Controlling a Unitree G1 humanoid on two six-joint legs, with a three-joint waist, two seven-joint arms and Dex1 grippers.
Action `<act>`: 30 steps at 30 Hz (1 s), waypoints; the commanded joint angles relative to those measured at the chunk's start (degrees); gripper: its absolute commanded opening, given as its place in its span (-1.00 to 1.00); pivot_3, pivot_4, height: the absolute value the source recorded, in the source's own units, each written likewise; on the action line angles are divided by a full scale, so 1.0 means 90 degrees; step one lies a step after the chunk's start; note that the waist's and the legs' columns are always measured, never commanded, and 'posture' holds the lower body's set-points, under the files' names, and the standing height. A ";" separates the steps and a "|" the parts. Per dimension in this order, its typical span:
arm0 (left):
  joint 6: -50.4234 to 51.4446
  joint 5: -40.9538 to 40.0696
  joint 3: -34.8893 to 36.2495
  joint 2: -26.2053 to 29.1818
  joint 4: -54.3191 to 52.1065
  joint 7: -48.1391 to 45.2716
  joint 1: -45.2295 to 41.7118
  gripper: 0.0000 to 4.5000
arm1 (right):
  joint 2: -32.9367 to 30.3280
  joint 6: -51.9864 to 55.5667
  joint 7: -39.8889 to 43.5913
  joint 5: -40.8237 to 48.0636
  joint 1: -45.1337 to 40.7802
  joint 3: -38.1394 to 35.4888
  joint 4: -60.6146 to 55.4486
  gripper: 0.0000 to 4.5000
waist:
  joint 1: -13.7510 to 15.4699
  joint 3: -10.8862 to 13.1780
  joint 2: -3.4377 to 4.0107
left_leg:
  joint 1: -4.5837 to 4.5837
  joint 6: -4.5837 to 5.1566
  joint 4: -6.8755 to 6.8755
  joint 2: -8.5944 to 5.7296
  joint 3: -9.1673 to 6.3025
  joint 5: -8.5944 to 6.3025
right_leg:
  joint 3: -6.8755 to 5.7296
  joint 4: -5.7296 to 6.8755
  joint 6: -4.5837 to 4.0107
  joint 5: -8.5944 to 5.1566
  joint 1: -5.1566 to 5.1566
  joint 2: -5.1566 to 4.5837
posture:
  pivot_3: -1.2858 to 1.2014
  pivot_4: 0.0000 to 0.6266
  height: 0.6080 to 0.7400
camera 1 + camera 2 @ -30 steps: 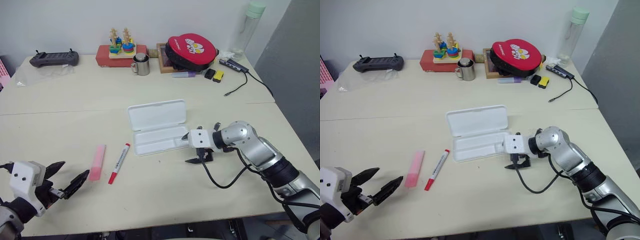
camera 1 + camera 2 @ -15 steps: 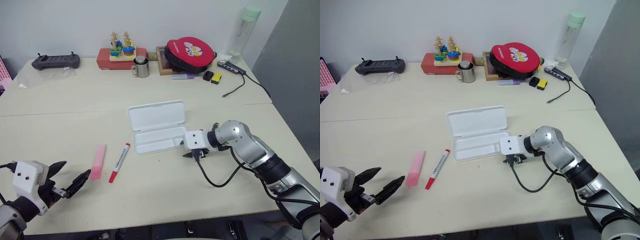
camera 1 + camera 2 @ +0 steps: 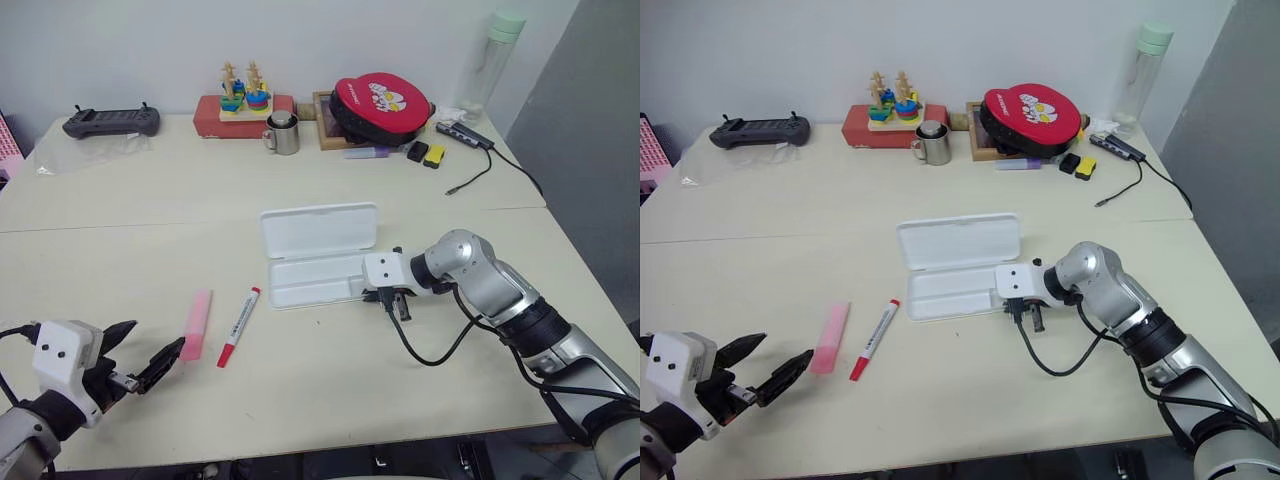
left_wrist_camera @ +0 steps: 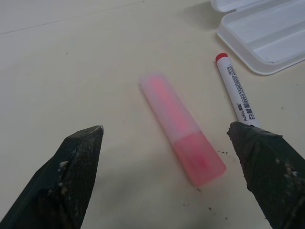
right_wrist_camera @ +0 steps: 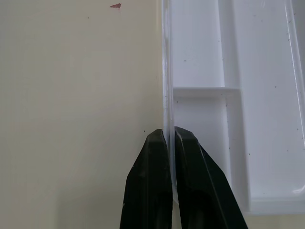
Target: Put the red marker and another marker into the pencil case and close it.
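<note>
The white pencil case (image 3: 318,232) lies open mid-table, its lid back and its divided tray (image 5: 259,90) bare. My right gripper (image 3: 393,299) sits at the tray's right end, shut on the tray's thin rim (image 5: 167,95), one finger on each side. To the left of the case, the red marker (image 3: 238,326) and the flat pink highlighter (image 3: 197,324) lie side by side on the table. My left gripper (image 3: 141,364) is open just in front of them. Its wrist view has the highlighter (image 4: 183,130) between the spread fingers and the red marker (image 4: 237,90) beside it.
Along the back edge stand a black controller (image 3: 110,122), a toy stacker on a red box (image 3: 243,100), a metal cup (image 3: 282,133), a red round pouch (image 3: 382,101), a purple marker (image 3: 366,152), a bottle (image 3: 492,62) and a cabled hub (image 3: 465,135).
The right gripper's fingers have closed from wide open onto the rim at the tray's right end. The left gripper has stayed open in place.
</note>
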 commanded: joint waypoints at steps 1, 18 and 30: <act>-0.0097 0.0063 -0.0006 -0.0012 -0.0095 0.0039 -0.0014 1.00 | -0.0020 0.0220 0.0185 0.0229 0.0004 -0.0191 -0.0396 -0.98 | 0.0001 0.0001 0.0001 | 0.0000 0.0000 0.0000 0.0000 0.0000 0.0000 | 0.0000 0.0000 0.0000 0.0000 0.0000 0.0000 | 0.03 -0.52 1.00; -0.0168 0.0303 -0.0246 0.0085 0.0239 -0.0025 -0.0349 1.00 | -0.0734 0.1009 0.0332 0.0799 0.0606 -0.0392 -0.2596 -0.98 | 0.0019 0.0004 0.0006 | -0.0009 0.0000 -0.0005 0.0000 -0.0002 -0.0001 | -0.0003 -0.0002 0.0008 -0.0004 -0.0009 0.0000 | 0.03 -0.52 1.00; -0.0142 0.0385 -0.0322 0.0213 0.0377 -0.0139 -0.0508 1.00 | -0.0924 0.0733 0.0109 0.0492 0.1011 -0.0159 -0.2279 -0.98 | 0.0018 0.0004 0.0006 | -0.0009 0.0000 -0.0006 0.0000 -0.0001 -0.0001 | -0.0002 -0.0003 0.0009 -0.0003 -0.0010 0.0000 | 0.03 -0.52 1.00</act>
